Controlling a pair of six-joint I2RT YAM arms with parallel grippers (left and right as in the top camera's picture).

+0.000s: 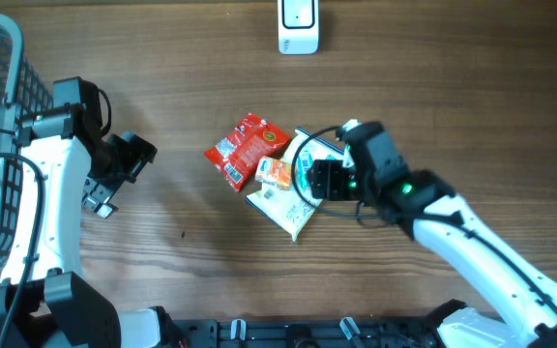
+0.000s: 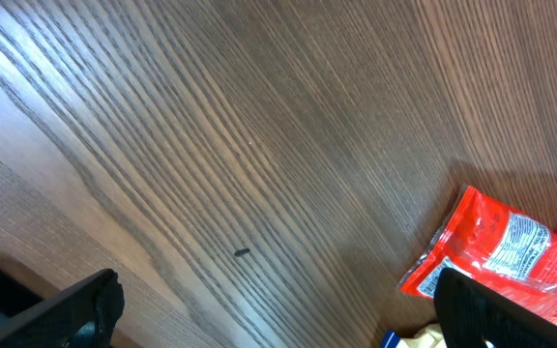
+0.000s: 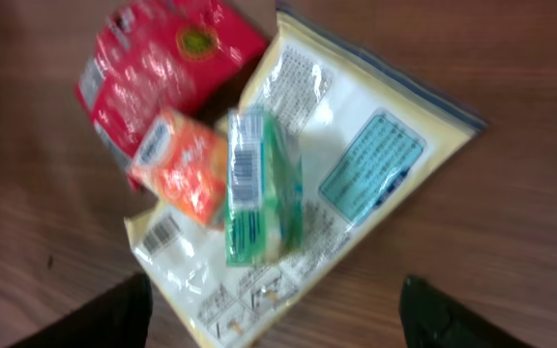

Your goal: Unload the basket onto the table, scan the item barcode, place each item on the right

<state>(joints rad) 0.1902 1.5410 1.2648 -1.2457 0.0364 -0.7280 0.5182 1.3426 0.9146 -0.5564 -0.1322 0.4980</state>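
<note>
Two arms seen from above. The left arm [image 1: 39,193] stands along the left side with its wrist turned inward; the left gripper [image 1: 122,176] has its jaws fully spread. The right arm [image 1: 472,242] reaches in diagonally from the lower right; the right gripper [image 1: 315,180] points downward, its fingers [image 3: 104,314] wide apart.

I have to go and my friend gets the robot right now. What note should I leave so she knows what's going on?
Left pincer: open, empty, above the bare table beside the red packet.
Right pincer: open, holding nothing, above the green carton.
Items: the green carton and the orange pack lie on the cream packet, with the red packet next to them, mid-table.
White device at the far edge: probably the scanner.
Done: nothing is picked up.
Left: grab one item and show its barcode to the scanner.
</note>
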